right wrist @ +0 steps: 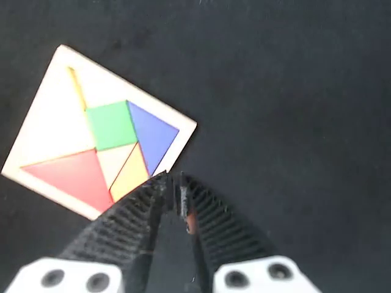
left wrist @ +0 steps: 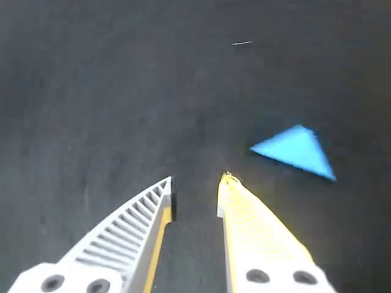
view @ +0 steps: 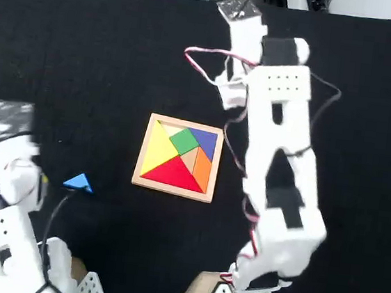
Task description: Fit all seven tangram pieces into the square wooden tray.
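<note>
The square wooden tray (view: 140, 160) lies flat near the middle of the black table (view: 86, 58). It is turned slightly, so its edges run a little off the table's left-right and near-far lines. Inside it, a large yellow triangle (view: 157, 149) fills the left side, with its long edge against the left wall. A large red triangle (view: 173, 173) fills the near side, with its long edge along the near wall and its apex pointing far, toward the centre. A green square (view: 183, 140) sits at the far middle, standing on a corner relative to the tray walls. A dark blue triangle (view: 206, 142) fills the far right corner, and an orange piece (view: 202, 168) runs lengthwise near to far along the right wall. Between the green square and the red triangle is a pale tan triangular patch (view: 189, 161); I cannot tell whether it is a piece or bare tray floor.

A light blue triangle (view: 78, 182) lies on the table well left of the tray, just right of the left arm (view: 9, 190). Its long edge runs roughly left to right and its apex points far.

The left gripper (left wrist: 197, 188) hangs over bare table with its fingers spread and holding nothing, and the light blue triangle (left wrist: 293, 151) lies close to one fingertip without touching it.

The right gripper (right wrist: 173, 183) has its fingers pressed together on nothing. Its tips are high above the table, beyond the tray's far right corner.
</note>
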You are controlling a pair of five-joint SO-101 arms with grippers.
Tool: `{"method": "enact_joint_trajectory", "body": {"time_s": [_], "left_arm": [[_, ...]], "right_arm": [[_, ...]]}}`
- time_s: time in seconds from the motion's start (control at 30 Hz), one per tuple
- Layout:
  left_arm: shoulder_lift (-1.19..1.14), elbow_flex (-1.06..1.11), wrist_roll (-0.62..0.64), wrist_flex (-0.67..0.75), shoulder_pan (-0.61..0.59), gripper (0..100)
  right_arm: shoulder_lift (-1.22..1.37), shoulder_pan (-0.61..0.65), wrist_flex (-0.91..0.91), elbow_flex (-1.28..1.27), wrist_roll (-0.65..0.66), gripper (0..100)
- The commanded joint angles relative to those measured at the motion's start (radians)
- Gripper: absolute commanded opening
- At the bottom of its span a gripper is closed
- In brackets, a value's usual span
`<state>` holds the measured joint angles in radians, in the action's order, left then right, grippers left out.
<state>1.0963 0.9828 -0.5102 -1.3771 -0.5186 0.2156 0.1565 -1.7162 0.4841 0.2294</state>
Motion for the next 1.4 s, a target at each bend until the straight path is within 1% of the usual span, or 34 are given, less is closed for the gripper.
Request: {"method": "enact_joint_trajectory", "body": {"time_s": [0.0, 0.07, 0.13, 0.27, 0.37, 0.43, 0.53, 0.6, 0.67, 0.73, 0.83, 0.9, 1.07, 1.17, 1.27, 1.37], "left_arm": [[0.0, -0.22, -0.15, -0.166, 0.177, 14], [0.0, -0.292, -0.218, -0.215, 0.231, 14], [-0.002, -0.354, -0.249, -0.245, 0.259, 14], [-0.061, -0.427, -0.273, -0.288, 0.262, 14], [-0.204, -0.444, -0.258, -0.316, 0.262, 14], [-0.333, -0.449, -0.229, -0.316, 0.26, 14], [-0.519, -0.444, -0.221, -0.316, 0.268, 13], [-0.6, -0.443, -0.229, -0.308, 0.269, 13], [-0.641, -0.414, -0.288, -0.239, 0.26, 13], [-0.661, -0.344, -0.339, -0.141, 0.259, 13], [-0.677, -0.203, -0.376, 0.014, 0.268, 13], [-0.674, -0.133, -0.394, 0.092, 0.257, 13], [-0.678, -0.031, -0.46, 0.241, 0.17, 13], [-0.678, -0.001, -0.465, 0.342, 0.119, 13], [-0.68, 0.018, -0.465, 0.4, 0.102, 13], [-0.68, 0.025, -0.466, 0.428, 0.108, 13]], "right_arm": [[-0.194, -0.012, 0.081, -0.211, 0.002, 1.1], [-0.271, -0.014, 0.144, -0.367, 0.002, 1.1], [-0.363, -0.014, 0.226, -0.533, 0.003, 1.1], [-0.582, -0.012, 0.416, -0.854, 0.003, 1.1], [-0.728, -0.006, 0.552, -1.064, 0.002, 1.1], [-0.786, -0.006, 0.605, -1.15, -0.006, 1.1], [-0.796, -0.008, 0.609, -1.179, -0.003, 1.1], [-0.777, -0.008, 0.617, -1.188, -0.003, 1.1], [-0.742, -0.008, 0.646, -1.205, -0.006, 1.1], [-0.697, -0.008, 0.697, -1.228, -0.006, 1.1], [-0.631, -0.008, 0.75, -1.245, -0.006, 1.1], [-0.596, -0.008, 0.76, -1.241, -0.006, 1.1], [-0.562, -0.006, 0.761, -1.228, -0.006, 1.1], [-0.559, -0.006, 0.781, -1.234, -0.006, 1.1], [-0.558, -0.006, 0.786, -1.234, -0.006, 1.1], [-0.558, -0.006, 0.787, -1.236, -0.006, 1.1]]}}
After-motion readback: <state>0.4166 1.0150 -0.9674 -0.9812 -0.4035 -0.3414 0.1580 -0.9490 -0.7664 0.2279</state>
